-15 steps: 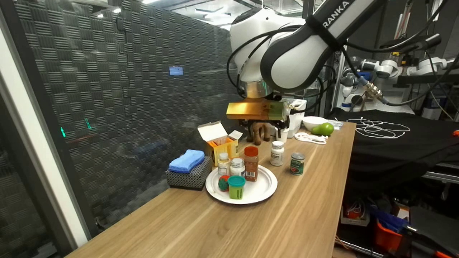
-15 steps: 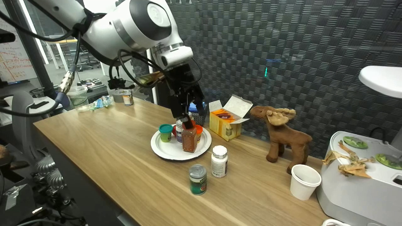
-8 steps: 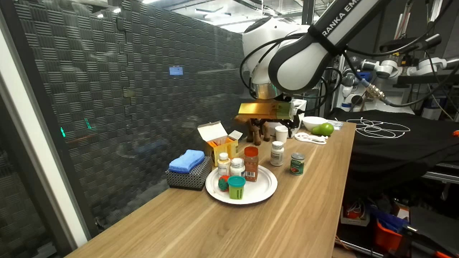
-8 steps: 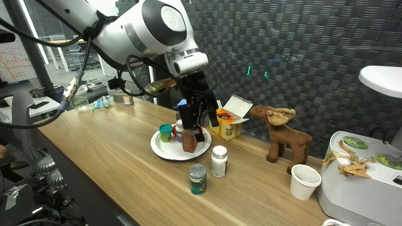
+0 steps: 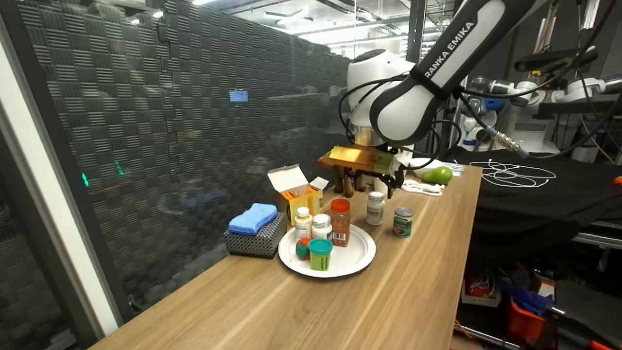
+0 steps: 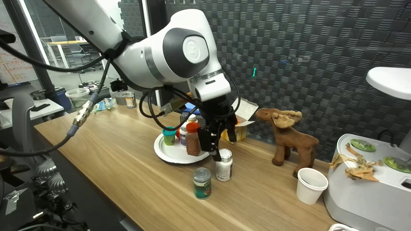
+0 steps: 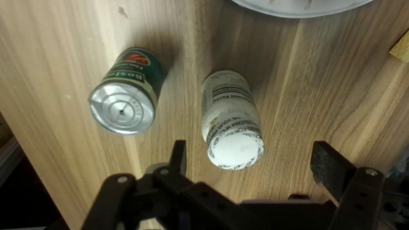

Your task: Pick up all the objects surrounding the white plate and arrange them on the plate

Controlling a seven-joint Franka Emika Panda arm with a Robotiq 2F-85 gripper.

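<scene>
White bottle [image 7: 231,110]: upright on surface [image 5: 388,291], off plate [image 5: 358,249] but near its rim, well in from long open edge | red-capped brown bottle [image 5: 340,226], teal-lidded tub [image 5: 320,257]: on plate | claw [image 7: 249,153]: spread wide, near white bottle

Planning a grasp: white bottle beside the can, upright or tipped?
Upright: in both exterior views the white bottle stands on the table with its cap on top.
</scene>
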